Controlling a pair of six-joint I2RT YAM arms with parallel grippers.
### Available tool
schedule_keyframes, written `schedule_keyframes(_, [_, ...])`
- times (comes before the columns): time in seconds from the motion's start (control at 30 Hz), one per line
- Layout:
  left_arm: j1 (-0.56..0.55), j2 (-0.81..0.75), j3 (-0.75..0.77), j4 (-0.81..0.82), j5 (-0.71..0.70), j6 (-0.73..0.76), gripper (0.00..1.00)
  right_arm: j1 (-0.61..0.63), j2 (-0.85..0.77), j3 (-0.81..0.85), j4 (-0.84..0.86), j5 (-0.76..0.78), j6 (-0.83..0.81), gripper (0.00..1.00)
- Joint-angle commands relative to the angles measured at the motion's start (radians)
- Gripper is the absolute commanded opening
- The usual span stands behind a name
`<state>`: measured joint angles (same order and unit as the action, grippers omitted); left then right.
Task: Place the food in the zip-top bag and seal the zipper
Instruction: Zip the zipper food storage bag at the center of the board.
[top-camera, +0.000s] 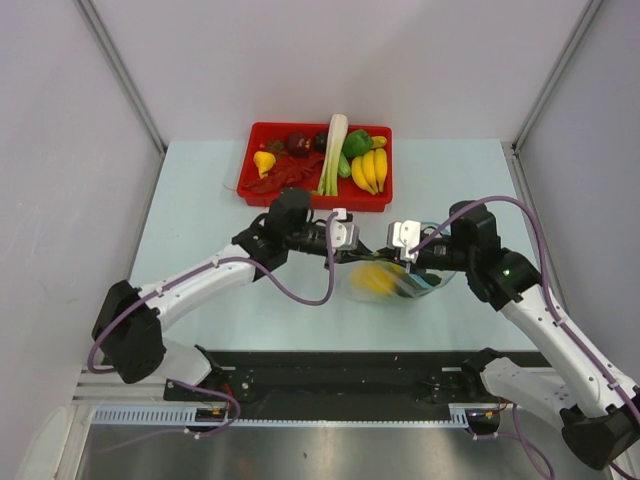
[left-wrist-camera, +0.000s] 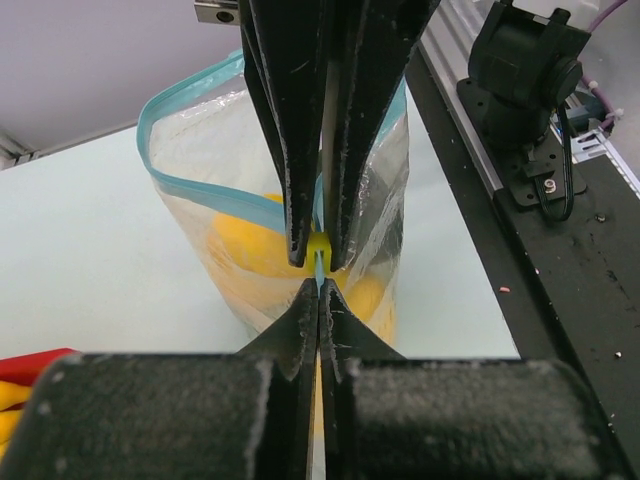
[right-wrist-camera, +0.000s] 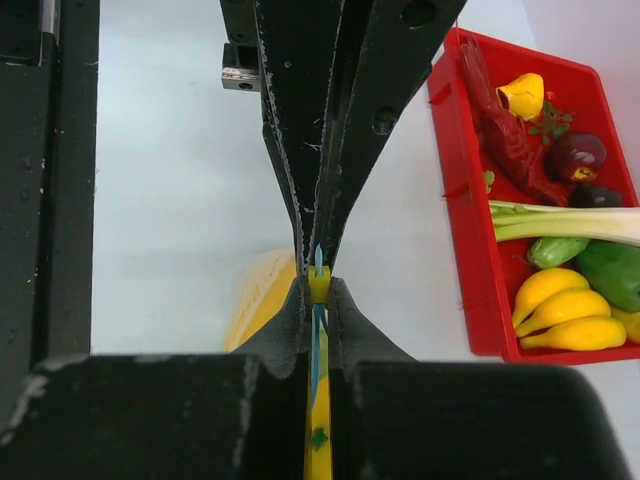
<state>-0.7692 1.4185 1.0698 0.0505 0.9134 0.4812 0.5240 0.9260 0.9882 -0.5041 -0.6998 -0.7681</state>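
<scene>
The clear zip-top bag (top-camera: 410, 281) hangs between my two grippers above the table, with a yellow food piece (top-camera: 377, 279) inside. In the left wrist view the blue zipper (left-wrist-camera: 190, 185) loops open on one side of the bag (left-wrist-camera: 205, 150). My left gripper (left-wrist-camera: 318, 287) is shut on the blue strip. My right gripper (right-wrist-camera: 318, 287) is shut on the zipper's small yellow slider (right-wrist-camera: 318, 284), tip to tip with the left one. In the top view the left gripper (top-camera: 366, 252) and right gripper (top-camera: 392, 256) meet over the bag.
The red tray (top-camera: 258, 133) stands at the back with a yellow fruit (top-camera: 264, 160), dark purple pieces (top-camera: 298, 144), a long green-and-white vegetable (top-camera: 333, 150), green pieces (top-camera: 356, 143), yellow pieces (top-camera: 370, 170) and a red piece (top-camera: 285, 180). A black rail (top-camera: 340, 375) runs along the near edge.
</scene>
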Motion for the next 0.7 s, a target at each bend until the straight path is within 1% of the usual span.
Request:
schedule_keyframes(0.0, [0.017,-0.093,-0.037,0.147,-0.011,-0.079,0.0,0.004,-0.004,0.038,-0.026,0.037,-0.026,0.0])
schedule_keyframes(0.03, [0.022,-0.101,-0.047,0.172,-0.014,-0.09,0.0,0.004,-0.007,0.038,-0.033,0.045,-0.027,0.0])
schedule_keyframes(0.47, [0.088,-0.217,-0.094,0.141,-0.025,-0.096,0.0,-0.016,-0.027,0.038,-0.114,0.083,0.0,0.0])
schedule_keyframes(0.57, [0.113,-0.237,-0.097,0.141,-0.041,-0.105,0.0,-0.028,-0.033,0.04,-0.139,0.088,0.006,0.0])
schedule_keyframes(0.67, [0.165,-0.259,-0.088,0.13,-0.064,-0.128,0.0,-0.042,-0.044,0.04,-0.148,0.097,0.016,0.0])
